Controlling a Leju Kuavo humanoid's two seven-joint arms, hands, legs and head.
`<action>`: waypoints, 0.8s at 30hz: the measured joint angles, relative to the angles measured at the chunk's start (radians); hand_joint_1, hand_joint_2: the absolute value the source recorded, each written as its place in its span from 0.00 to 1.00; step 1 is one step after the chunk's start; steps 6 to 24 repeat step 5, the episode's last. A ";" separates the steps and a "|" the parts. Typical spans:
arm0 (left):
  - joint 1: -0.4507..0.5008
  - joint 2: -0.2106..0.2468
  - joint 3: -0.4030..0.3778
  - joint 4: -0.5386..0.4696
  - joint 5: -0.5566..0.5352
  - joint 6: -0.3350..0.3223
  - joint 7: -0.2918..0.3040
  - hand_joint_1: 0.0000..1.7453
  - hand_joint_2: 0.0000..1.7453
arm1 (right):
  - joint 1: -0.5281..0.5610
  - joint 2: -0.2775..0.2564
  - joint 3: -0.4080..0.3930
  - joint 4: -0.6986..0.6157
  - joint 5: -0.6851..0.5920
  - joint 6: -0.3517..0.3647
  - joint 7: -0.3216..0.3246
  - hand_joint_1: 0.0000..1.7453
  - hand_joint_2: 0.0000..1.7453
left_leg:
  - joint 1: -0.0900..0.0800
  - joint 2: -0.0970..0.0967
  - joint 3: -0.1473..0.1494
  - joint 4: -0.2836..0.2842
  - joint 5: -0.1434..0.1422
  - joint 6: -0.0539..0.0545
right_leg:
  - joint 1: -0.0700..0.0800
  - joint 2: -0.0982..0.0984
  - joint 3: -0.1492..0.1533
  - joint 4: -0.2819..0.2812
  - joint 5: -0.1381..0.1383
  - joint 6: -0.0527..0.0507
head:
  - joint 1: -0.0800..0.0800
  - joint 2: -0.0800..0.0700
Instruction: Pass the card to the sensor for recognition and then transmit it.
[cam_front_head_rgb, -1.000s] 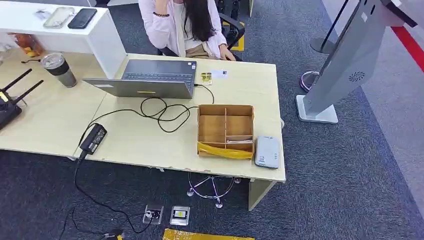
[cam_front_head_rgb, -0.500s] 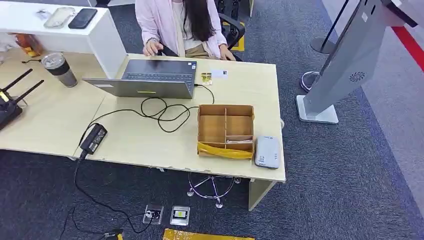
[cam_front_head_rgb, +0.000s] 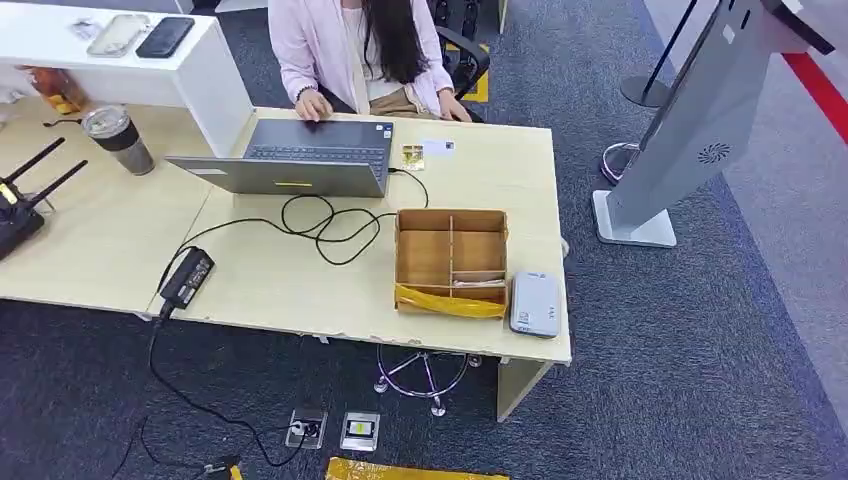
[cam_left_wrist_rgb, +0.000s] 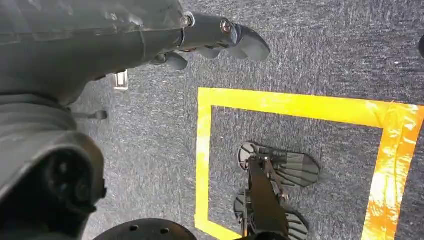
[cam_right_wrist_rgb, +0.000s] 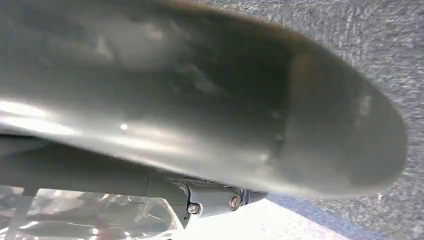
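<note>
The left hand (cam_left_wrist_rgb: 210, 37) hangs over the carpet, fingers loosely apart and holding nothing. The right hand (cam_right_wrist_rgb: 200, 100) is a close blur, so I cannot tell how its fingers lie. Well away from both, on the desk, a pale card (cam_front_head_rgb: 478, 283) lies in the divided cardboard box (cam_front_head_rgb: 450, 213), just beside the white card reader (cam_front_head_rgb: 535, 303). This could be a card awaiting pickup or a finished round.

An office — a desk (cam_front_head_rgb: 300, 270) with a laptop (cam_front_head_rgb: 300, 155), grey carpet (cam_front_head_rgb: 700, 350), a person (cam_front_head_rgb: 360, 50) sitting at the laptop.
</note>
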 joint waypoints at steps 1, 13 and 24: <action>0.000 0.000 0.000 0.000 0.000 0.000 0.001 0.00 0.00 | 0.000 0.002 0.000 0.000 0.002 0.000 -0.005 0.00 0.00 | 0.000 0.000 0.000 0.000 0.000 0.000 | 0.000 0.000 0.000 0.000 0.000 0.000 | 0.000 0.000; 0.000 -0.003 0.000 0.000 0.000 0.002 0.007 0.00 0.00 | 0.000 0.006 0.000 0.003 0.017 0.003 -0.011 0.00 0.00 | 0.000 0.000 0.000 0.000 0.000 0.000 | 0.000 0.000 0.000 0.000 0.000 0.000 | 0.000 0.000; 0.000 -0.003 0.000 0.000 0.000 0.002 0.007 0.00 0.00 | 0.000 0.006 0.000 0.003 0.017 0.003 -0.011 0.00 0.00 | 0.000 0.000 0.000 0.000 0.000 0.000 | 0.000 0.000 0.000 0.000 0.000 0.000 | 0.000 0.000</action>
